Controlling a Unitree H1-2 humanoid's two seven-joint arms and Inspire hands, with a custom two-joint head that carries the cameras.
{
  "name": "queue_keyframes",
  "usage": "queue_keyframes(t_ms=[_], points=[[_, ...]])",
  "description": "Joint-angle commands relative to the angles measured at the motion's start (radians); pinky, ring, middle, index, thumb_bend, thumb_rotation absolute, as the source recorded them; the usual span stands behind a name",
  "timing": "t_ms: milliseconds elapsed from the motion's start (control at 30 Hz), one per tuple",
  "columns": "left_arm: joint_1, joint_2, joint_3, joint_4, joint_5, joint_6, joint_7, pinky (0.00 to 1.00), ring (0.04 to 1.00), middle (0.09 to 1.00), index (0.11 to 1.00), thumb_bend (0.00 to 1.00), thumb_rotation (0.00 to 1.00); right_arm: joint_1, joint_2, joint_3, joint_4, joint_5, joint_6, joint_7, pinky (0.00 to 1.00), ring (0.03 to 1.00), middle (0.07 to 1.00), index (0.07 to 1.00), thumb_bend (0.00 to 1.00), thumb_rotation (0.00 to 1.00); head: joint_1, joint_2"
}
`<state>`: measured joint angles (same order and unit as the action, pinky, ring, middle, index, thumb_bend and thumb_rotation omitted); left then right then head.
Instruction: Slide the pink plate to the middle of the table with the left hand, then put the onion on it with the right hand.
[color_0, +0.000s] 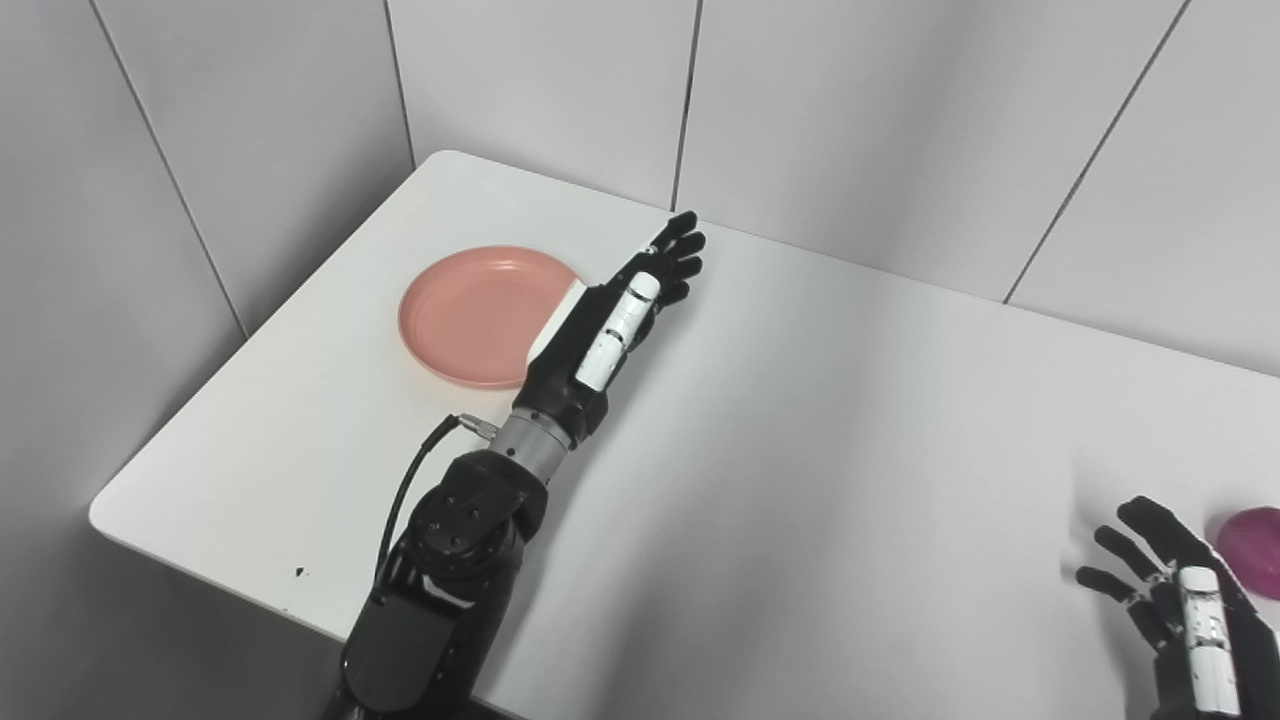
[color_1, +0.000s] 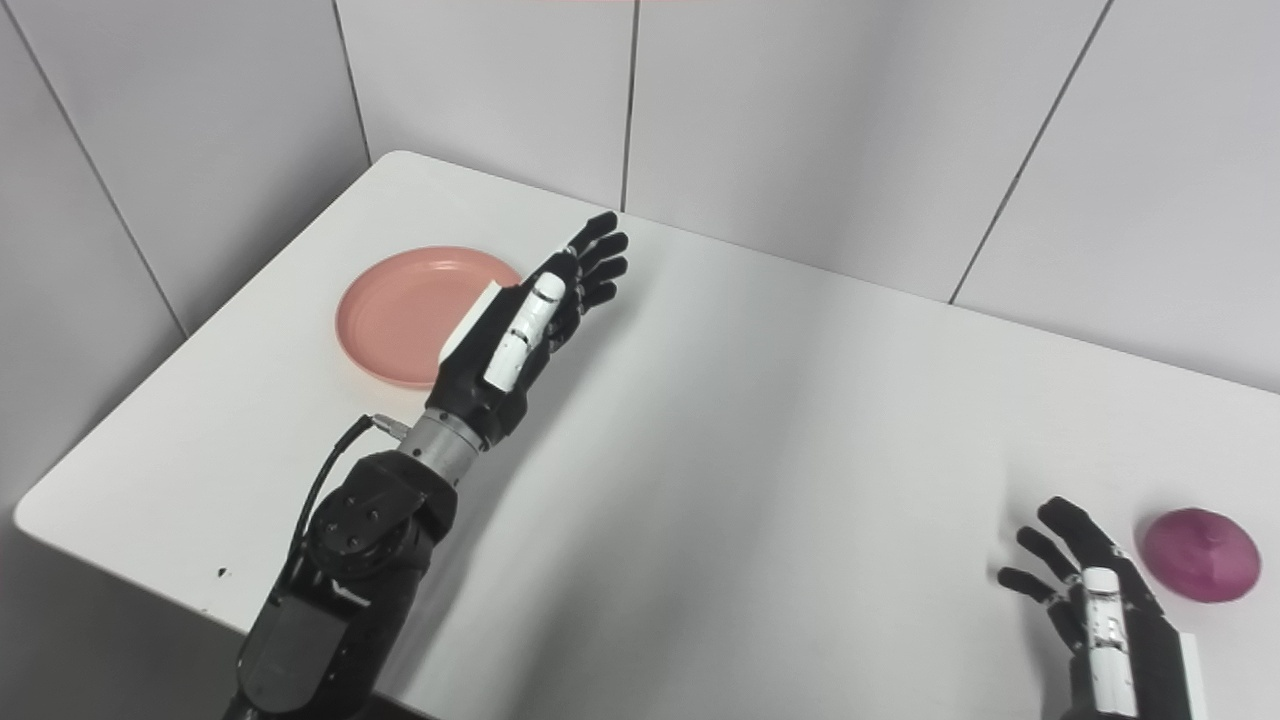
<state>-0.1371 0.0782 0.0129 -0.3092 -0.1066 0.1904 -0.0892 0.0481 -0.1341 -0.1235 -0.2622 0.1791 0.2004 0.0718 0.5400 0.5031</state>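
Observation:
A pink plate (color_0: 470, 312) lies on the white table (color_0: 800, 420) at the far left. My left hand (color_0: 625, 310) is open with its fingers stretched out, raised just right of the plate's right rim and covering a bit of it; I cannot tell if it touches the plate. A purple onion (color_1: 1200, 553) sits at the table's near right. My right hand (color_1: 1095, 600) is open, fingers spread, just left of the onion and apart from it, holding nothing.
Grey panelled walls (color_0: 560, 80) close in behind and to the left of the table. The table's rounded near-left corner (color_0: 110, 515) and front edge lie beside my left forearm. A small dark speck (color_0: 299, 572) marks the tabletop near that edge.

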Motion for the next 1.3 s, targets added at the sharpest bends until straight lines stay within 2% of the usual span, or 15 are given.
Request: queue_keyframes(t_ms=[0, 167, 333, 467, 733, 900, 1133, 1267], points=[[-0.044, 0.011, 0.010, -0.012, -0.015, -0.026, -0.008, 0.93, 0.932, 0.934, 0.906, 0.52, 1.00, -0.025, -0.004, -0.005, -0.023, 0.005, -0.010, -0.003, 0.58, 0.769, 0.810, 0.756, 0.64, 0.75, 0.003, -0.001], [-0.046, 0.023, 0.029, -0.024, -0.009, -0.010, 0.003, 0.94, 0.922, 0.929, 0.902, 0.51, 1.00, -0.025, -0.003, -0.005, -0.023, 0.018, -0.014, 0.004, 0.56, 0.764, 0.809, 0.754, 0.68, 0.74, 0.003, -0.001], [-0.051, 0.048, 0.051, -0.029, -0.017, -0.010, -0.004, 0.97, 0.945, 0.945, 0.918, 0.50, 1.00, -0.027, -0.004, -0.005, -0.021, 0.012, -0.009, -0.001, 0.59, 0.778, 0.816, 0.759, 0.69, 0.75, 0.004, -0.002], [-0.072, 0.064, 0.082, -0.010, -0.017, -0.028, 0.006, 0.95, 0.934, 0.943, 0.915, 0.48, 1.00, -0.027, -0.002, -0.006, -0.020, 0.014, -0.004, -0.003, 0.60, 0.781, 0.815, 0.759, 0.70, 0.75, 0.006, -0.004], [-0.107, 0.099, 0.132, 0.002, -0.013, -0.019, 0.021, 0.90, 0.911, 0.920, 0.896, 0.46, 1.00, -0.031, -0.005, -0.006, -0.006, 0.013, -0.020, 0.000, 0.61, 0.786, 0.817, 0.762, 0.70, 0.75, 0.007, -0.005], [-0.116, 0.115, 0.162, -0.003, -0.028, 0.000, 0.030, 0.92, 0.917, 0.922, 0.898, 0.44, 1.00, -0.029, -0.012, -0.005, -0.004, 0.008, -0.022, 0.005, 0.61, 0.791, 0.824, 0.773, 0.75, 0.76, 0.008, -0.005], [-0.131, 0.157, 0.202, 0.008, -0.053, -0.005, 0.019, 0.92, 0.936, 0.945, 0.928, 0.43, 1.00, -0.029, -0.011, -0.010, -0.003, 0.016, -0.018, 0.003, 0.57, 0.768, 0.804, 0.750, 0.75, 0.73, 0.009, -0.004], [-0.141, 0.172, 0.216, 0.012, -0.062, 0.005, 0.030, 0.92, 0.927, 0.938, 0.919, 0.42, 1.00, -0.028, -0.017, -0.009, -0.008, 0.018, -0.016, 0.010, 0.59, 0.777, 0.813, 0.757, 0.76, 0.74, 0.015, 0.000]])
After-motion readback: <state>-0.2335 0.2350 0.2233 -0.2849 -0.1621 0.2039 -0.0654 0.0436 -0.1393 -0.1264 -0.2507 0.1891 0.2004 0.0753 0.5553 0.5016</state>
